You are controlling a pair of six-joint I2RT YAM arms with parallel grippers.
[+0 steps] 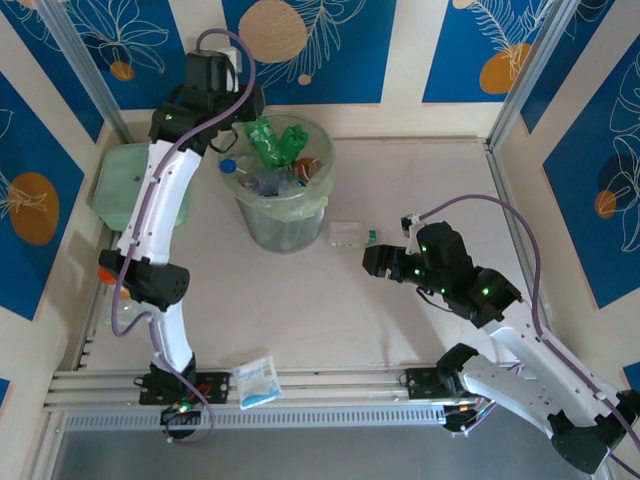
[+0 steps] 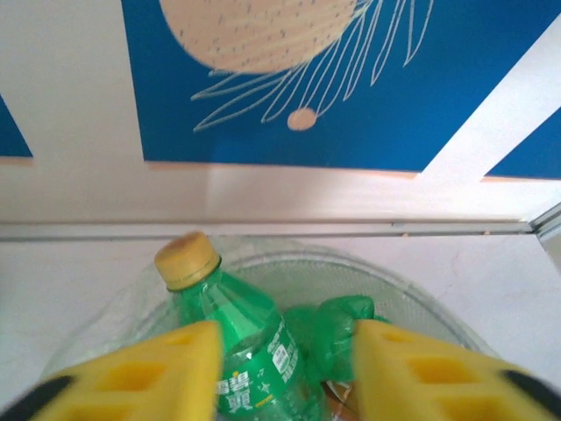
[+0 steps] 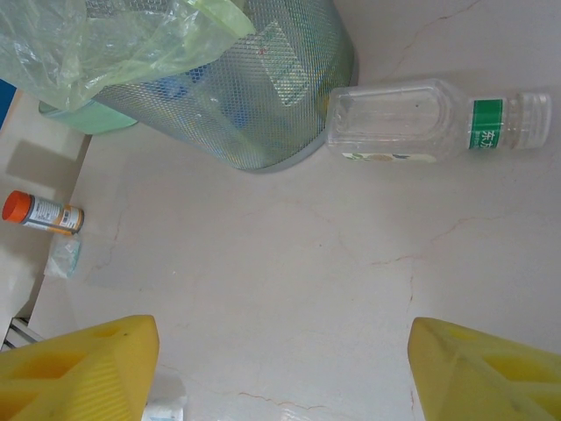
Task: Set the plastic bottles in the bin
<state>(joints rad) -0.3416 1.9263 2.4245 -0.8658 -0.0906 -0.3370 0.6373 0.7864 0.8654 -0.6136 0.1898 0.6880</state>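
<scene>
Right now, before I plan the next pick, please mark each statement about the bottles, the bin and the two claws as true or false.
1. A clear bottle with a green label lies on the table beside the bin. True.
2. The right claw holds that clear bottle. False: it is open over bare table, and the bottle lies ahead of it.
3. A green bottle with a yellow cap shows between the fingers of the left claw. True.
4. The bin is empty. False: several bottles are inside it.
5. The blue-and-white sachet lies in the bin. False: it lies at the table's near edge.
</scene>
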